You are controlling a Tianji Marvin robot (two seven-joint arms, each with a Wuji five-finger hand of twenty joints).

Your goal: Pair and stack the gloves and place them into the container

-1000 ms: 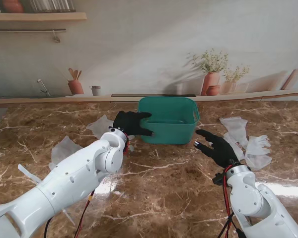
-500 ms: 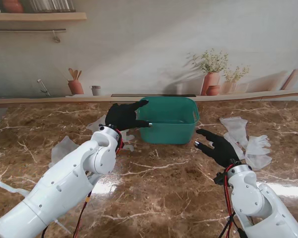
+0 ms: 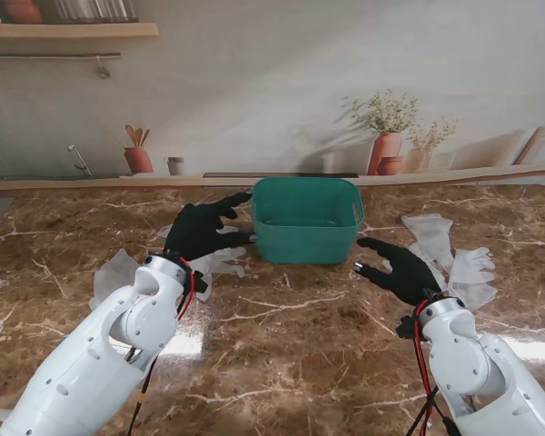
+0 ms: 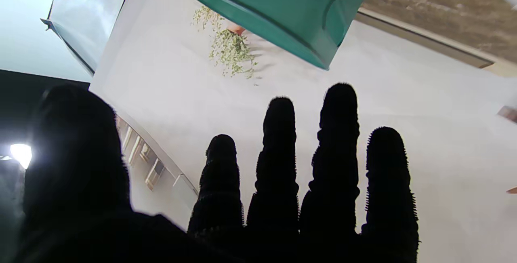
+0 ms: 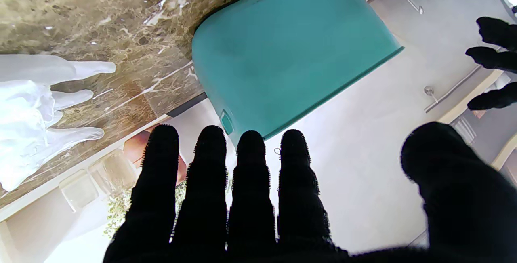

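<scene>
Barely begun: teal container apparently empty, translucent gloves scattered loose on marble table, left hand and right hand splayed, holding nothing.

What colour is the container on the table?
The container is teal green, plain and without pattern; the stand view shows it best.

A brown marble table carries a green container near its centre. Clear gloves lie at three o'clock of it; more, perhaps two or three, lie at nine o'clock.
</scene>
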